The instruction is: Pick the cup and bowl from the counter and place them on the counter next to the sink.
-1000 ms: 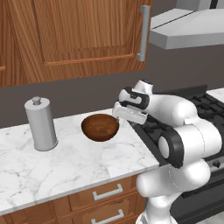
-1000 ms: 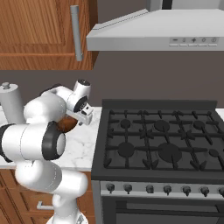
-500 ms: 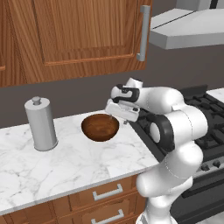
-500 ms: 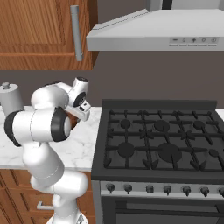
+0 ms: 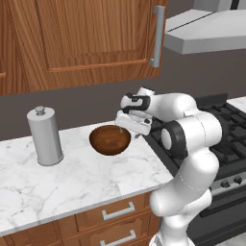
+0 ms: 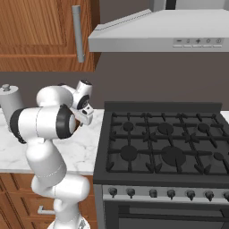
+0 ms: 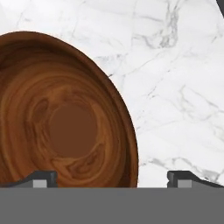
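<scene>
Right now the gripper (image 7: 111, 179) hangs low over the wooden bowl (image 5: 110, 140), which sits mid-frame on the marble counter (image 5: 72, 180) in the left base view. Its jaws are spread, straddling the bowl's rim in the hand view. If they close off-centre, the rim may slip and the bowl could tip or skid toward the gas stove (image 5: 221, 129).

Bowl (image 7: 65, 113) on marble counter (image 7: 175, 87)
</scene>
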